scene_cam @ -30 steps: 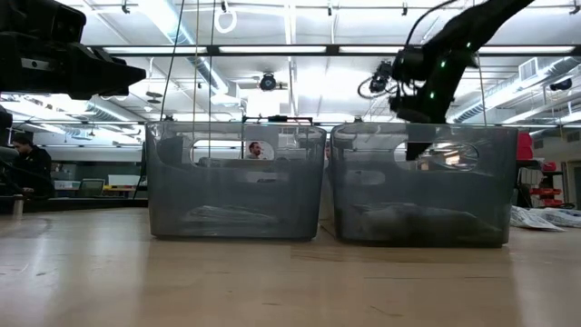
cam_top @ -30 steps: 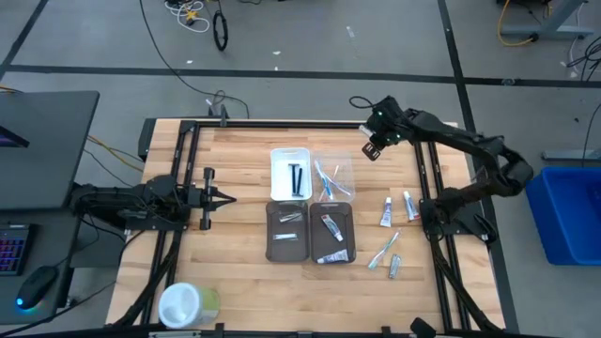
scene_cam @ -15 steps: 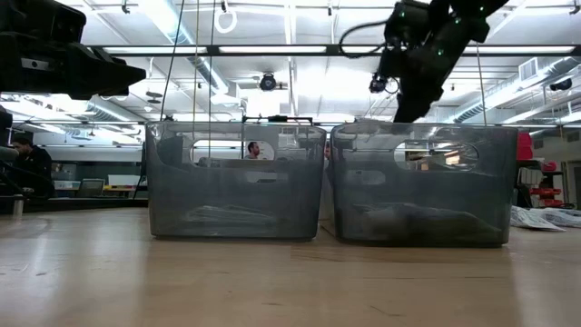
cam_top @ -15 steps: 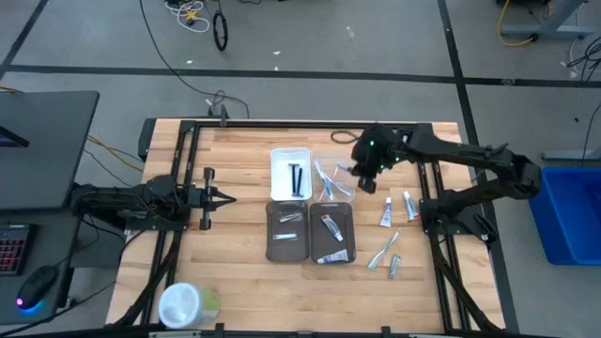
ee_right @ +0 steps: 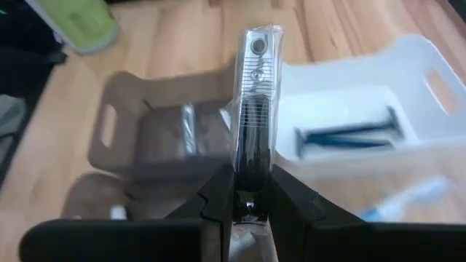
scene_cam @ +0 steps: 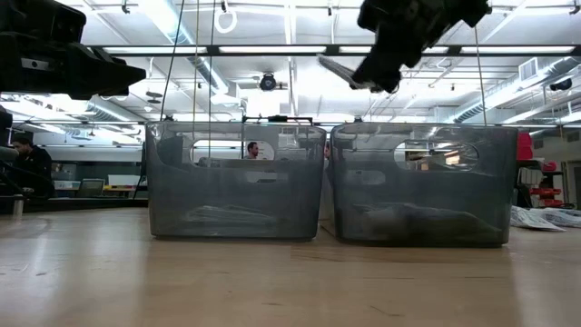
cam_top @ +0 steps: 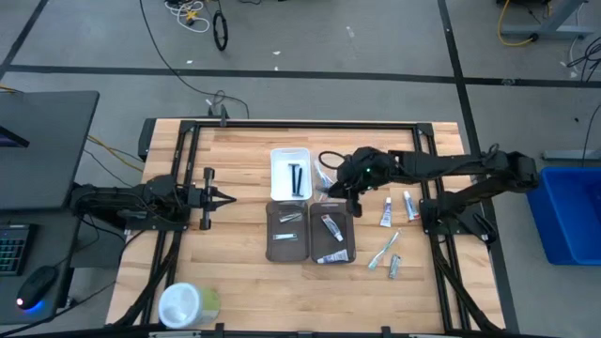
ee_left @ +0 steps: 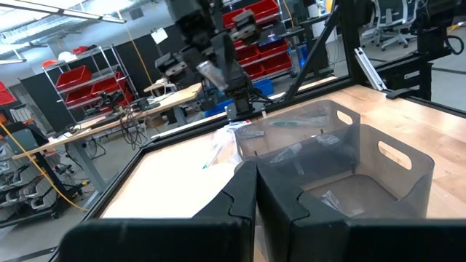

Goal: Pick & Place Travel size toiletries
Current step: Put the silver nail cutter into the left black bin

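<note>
My right gripper (cam_top: 349,188) hangs above the trays in the table's middle, shut on a slim metal toiletry in a clear wrapper (ee_right: 254,87). The low view shows that item (scene_cam: 338,69) jutting out from the gripper, high above the trays. A white tray (cam_top: 290,174) holds black sticks; beside it a clear tray (cam_top: 331,178) holds toothbrushes. Two grey trays (cam_top: 287,235) (cam_top: 334,237) hold small items. White tubes (cam_top: 386,214) (cam_top: 409,205) lie loose on the wood at the right. My left gripper (cam_top: 222,197) waits shut at the table's left. My right gripper pinches the wrapped item by its near end (ee_right: 253,156) between its two fingers (ee_right: 218,193). The item runs on along the fingers' line and sticks out well past their tips. The fingers slant downward toward the trays. The item is lifted clear of everything.
A loose toothbrush (cam_top: 382,252) and a small wrapped piece (cam_top: 394,267) lie near the right front. A round white-and-green container (cam_top: 188,303) stands at the near left corner. Black frame rails (cam_top: 282,123) border the table. Bare wood lies between my left gripper and the trays.
My right gripper has swung from the table's far right corner toward the middle and the near edge, coming over the trays. It has risen a little and turned and rolled on the way. The wrapped item has stayed in its hold.
</note>
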